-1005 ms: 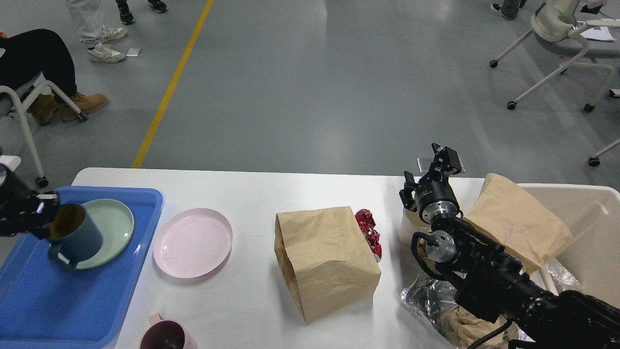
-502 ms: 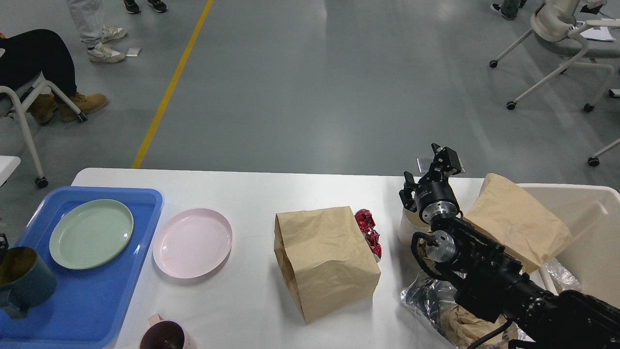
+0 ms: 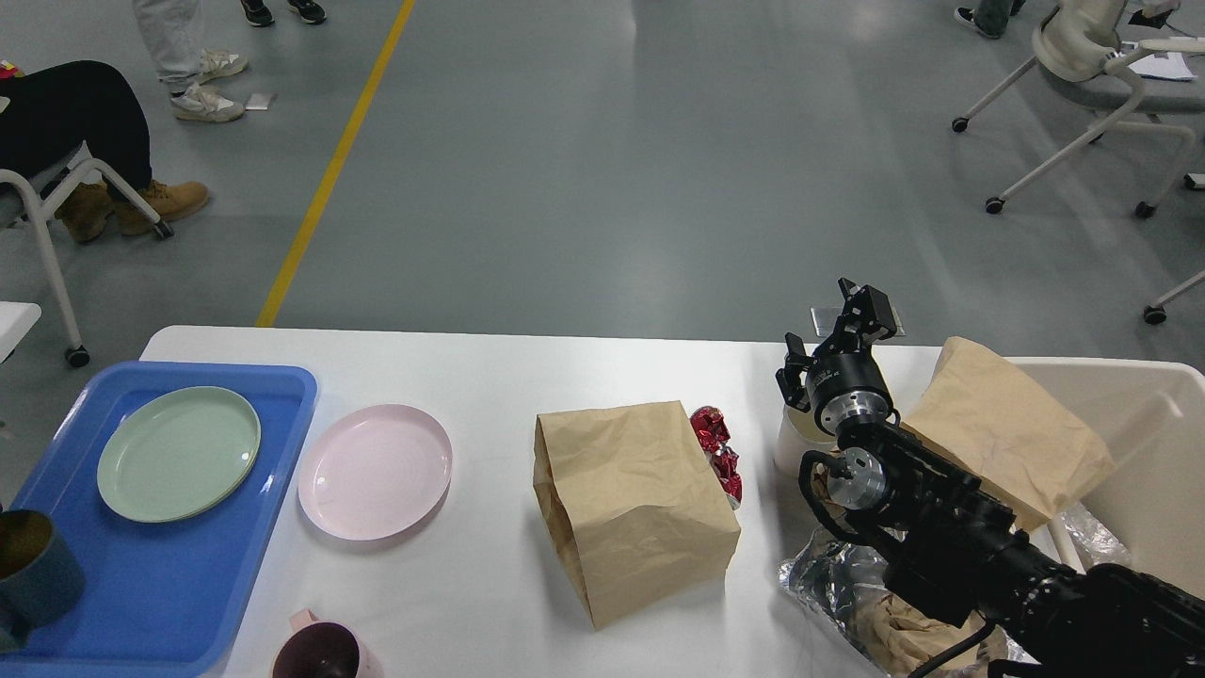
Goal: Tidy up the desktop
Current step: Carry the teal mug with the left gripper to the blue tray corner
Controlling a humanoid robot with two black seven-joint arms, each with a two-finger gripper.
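Note:
The white desktop (image 3: pixel 527 367) fills the lower half of the head view. A brown paper bag (image 3: pixel 631 504) lies on its middle, with a red foil wrapper (image 3: pixel 717 452) behind its right side. A pink plate (image 3: pixel 375 471) lies left of the bag. A blue tray (image 3: pixel 188 584) at the left holds a green plate (image 3: pixel 179 452) and a dark blue cup (image 3: pixel 33 574) at its left edge. A pink mug (image 3: pixel 325 654) stands at the front edge. My right gripper (image 3: pixel 861 306) is raised over the table's far right; its fingers are spread wide open. My left gripper is out of view.
A beige bin (image 3: pixel 1158 452) at the right holds a second paper bag (image 3: pixel 1012 438). A white cup (image 3: pixel 795 443) stands under my right arm. Crumpled foil and paper (image 3: pixel 838 584) lie at the front right. Chairs and people's legs are on the floor beyond the table.
The dark blue cup has gone from above the green plate to the tray's left edge. My left gripper, which held it, has left the view. The right arm has not moved.

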